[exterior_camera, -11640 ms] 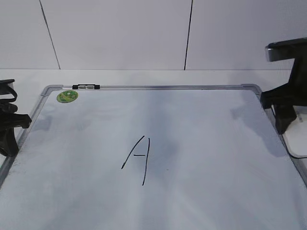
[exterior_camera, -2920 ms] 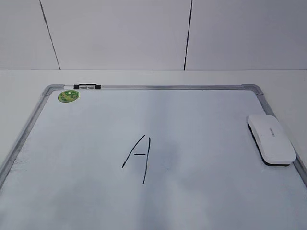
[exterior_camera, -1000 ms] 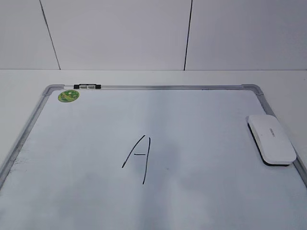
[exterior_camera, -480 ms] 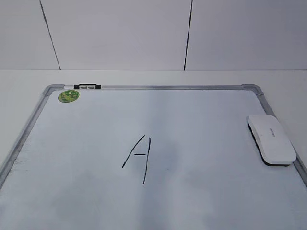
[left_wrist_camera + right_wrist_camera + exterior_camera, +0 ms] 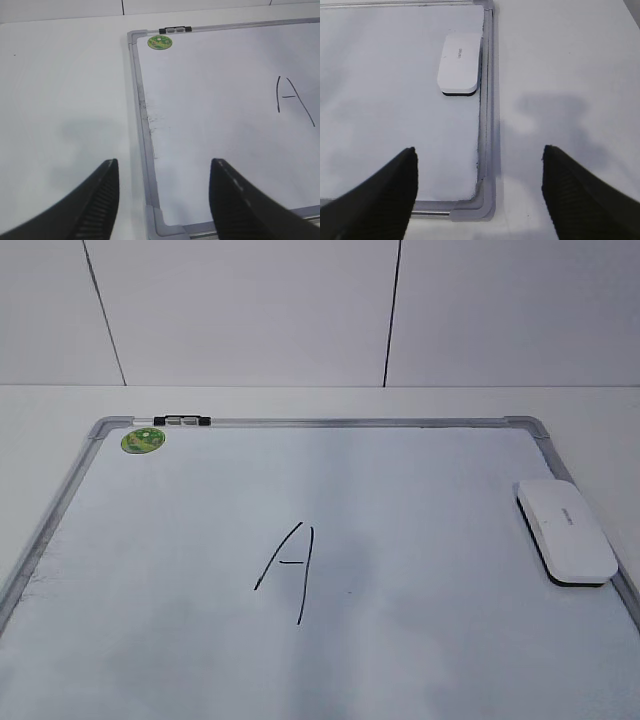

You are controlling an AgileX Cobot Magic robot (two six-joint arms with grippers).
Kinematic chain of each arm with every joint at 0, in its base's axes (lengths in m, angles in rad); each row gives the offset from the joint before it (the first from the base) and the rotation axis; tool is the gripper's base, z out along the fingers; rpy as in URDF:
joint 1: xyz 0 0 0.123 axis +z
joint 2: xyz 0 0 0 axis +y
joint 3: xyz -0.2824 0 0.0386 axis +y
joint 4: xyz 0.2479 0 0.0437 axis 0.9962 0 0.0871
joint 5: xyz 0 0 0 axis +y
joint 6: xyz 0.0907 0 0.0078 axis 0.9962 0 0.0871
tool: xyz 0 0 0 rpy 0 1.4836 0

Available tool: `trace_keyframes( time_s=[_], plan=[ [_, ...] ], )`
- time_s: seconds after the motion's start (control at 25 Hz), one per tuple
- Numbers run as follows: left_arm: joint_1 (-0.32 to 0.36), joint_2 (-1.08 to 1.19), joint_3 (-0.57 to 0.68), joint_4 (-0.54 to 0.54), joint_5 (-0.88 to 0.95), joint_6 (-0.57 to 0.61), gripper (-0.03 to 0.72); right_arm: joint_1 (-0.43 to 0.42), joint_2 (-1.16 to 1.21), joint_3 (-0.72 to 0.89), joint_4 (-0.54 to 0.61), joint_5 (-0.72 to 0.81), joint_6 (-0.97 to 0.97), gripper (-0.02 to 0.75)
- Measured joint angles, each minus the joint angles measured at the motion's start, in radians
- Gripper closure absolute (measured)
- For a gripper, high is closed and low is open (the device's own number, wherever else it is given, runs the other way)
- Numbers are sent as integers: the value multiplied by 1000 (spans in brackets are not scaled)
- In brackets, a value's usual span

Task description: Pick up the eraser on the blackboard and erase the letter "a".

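The blackboard (image 5: 330, 422) is a white dry-erase board in a silver frame lying flat; it also shows in the left wrist view (image 5: 145, 125) and the right wrist view (image 5: 487, 100). The white eraser (image 5: 565, 532) lies on it against the right frame, felt side down, and shows in the right wrist view (image 5: 460, 62). Only a tall capital "A" (image 5: 288, 560) is written mid-board; no lowercase "a" shows. My left gripper (image 5: 164, 162) is open and empty above the board's near left corner. My right gripper (image 5: 479, 150) is open and empty above the near right corner, short of the eraser. Neither shows in the exterior view.
A round green sticker (image 5: 143, 441) and a small black-and-clear clip (image 5: 181, 421) sit at the board's far left corner. White table surrounds the board, and a white panelled wall stands behind it.
Long ago both arms stood at the board's left and right edges in the exterior view; they have since left that view. Over the last second nothing has moved.
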Motion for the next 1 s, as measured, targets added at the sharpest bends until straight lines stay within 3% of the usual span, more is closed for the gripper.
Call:
trace_keyframes(
  time_s=[1.0],
  plan=[
    [0,0,0,0,0,0,256,0,0,0,0,0,0,146]
  ],
)
